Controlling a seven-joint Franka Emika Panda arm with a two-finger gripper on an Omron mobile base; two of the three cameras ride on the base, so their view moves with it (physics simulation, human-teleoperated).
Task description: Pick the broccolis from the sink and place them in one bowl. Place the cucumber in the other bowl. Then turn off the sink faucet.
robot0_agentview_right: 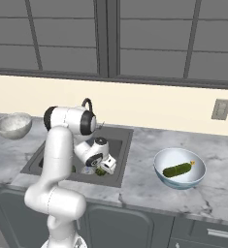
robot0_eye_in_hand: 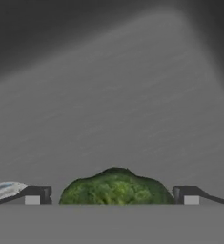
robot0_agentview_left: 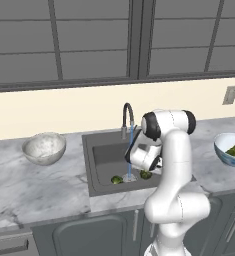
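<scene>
Inside the sink, my gripper is open and hangs low, its two fingertips on either side of one broccoli without closing on it. That broccoli lies just under my hand. The second broccoli lies to its left on the basin floor. The cucumber rests in the blue-rimmed bowl on the right counter. The speckled bowl stands on the left counter, nothing visible in it. Water runs from the faucet into the basin.
The round metal drain is beside my left fingertip. The water stream falls close to my hand. A wall outlet sits above the right counter, and dark cabinet fronts run below the counter edge.
</scene>
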